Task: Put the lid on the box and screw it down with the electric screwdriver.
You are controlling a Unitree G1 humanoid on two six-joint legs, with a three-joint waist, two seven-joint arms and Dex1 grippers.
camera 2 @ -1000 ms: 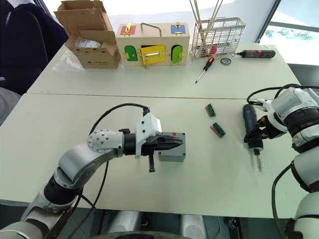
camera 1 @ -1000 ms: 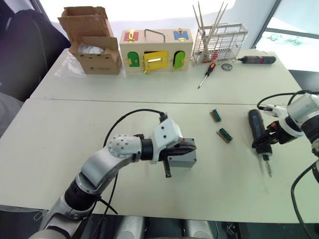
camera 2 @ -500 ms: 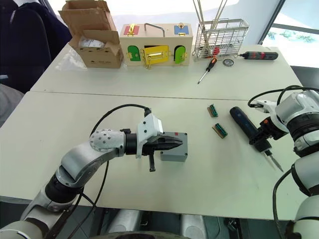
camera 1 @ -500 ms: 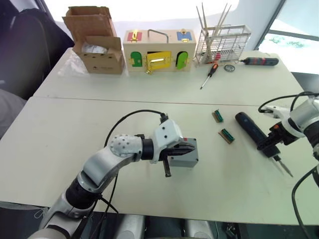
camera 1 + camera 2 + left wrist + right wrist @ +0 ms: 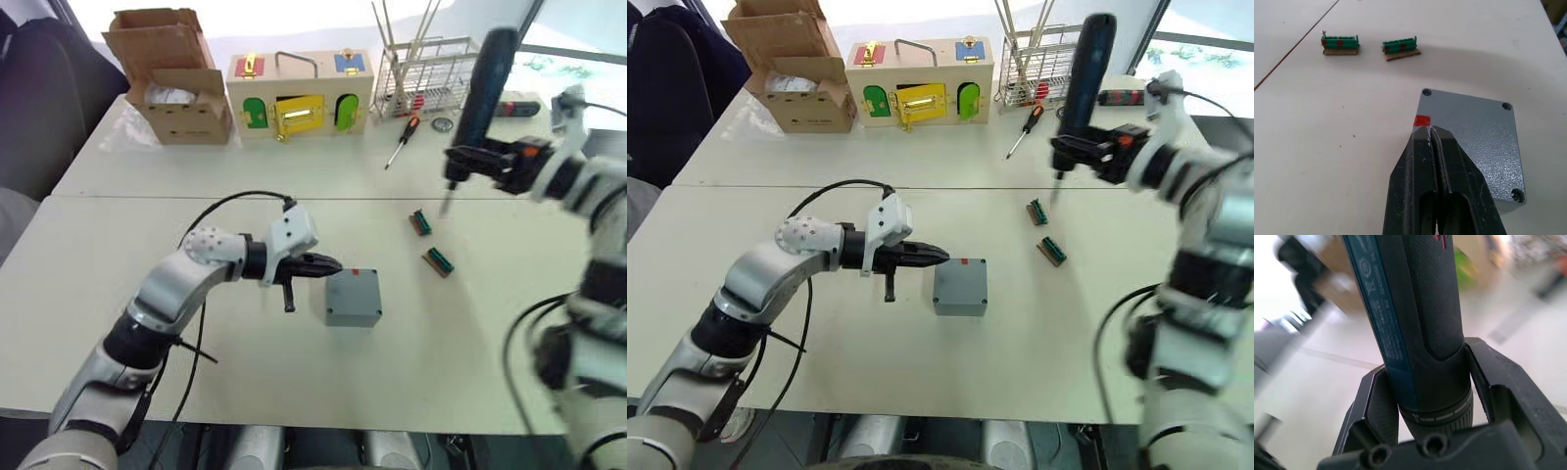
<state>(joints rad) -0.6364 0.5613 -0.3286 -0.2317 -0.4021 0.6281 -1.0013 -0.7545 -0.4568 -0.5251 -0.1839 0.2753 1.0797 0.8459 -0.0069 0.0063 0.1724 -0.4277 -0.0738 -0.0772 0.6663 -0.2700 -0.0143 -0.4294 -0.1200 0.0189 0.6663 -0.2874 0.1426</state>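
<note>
The grey box (image 5: 354, 314) stands on the table near the middle, with a red mark (image 5: 1421, 120) at its top edge. The lid (image 5: 1474, 133) lies flat on top of it, screw holes showing at its corners. My left gripper (image 5: 336, 263) is shut and empty, its tips just left of the box at lid height. Off to the right, well above the table, my right gripper (image 5: 468, 159) is shut on the electric screwdriver (image 5: 480, 93). The driver stands nearly upright with its bit (image 5: 444, 204) pointing down.
Two green connector strips (image 5: 421, 222) (image 5: 439, 261) lie right of the box. Along the far edge stand a cardboard carton (image 5: 171, 78), a wooden box with coloured doors (image 5: 299, 93) and a wire rack (image 5: 421, 73). A slim hand screwdriver (image 5: 402, 140) lies in front of the rack.
My right gripper has lifted the electric screwdriver off the table and turned it upright, bit down. The left gripper has drawn back left off the box. The camera view has shifted.
</note>
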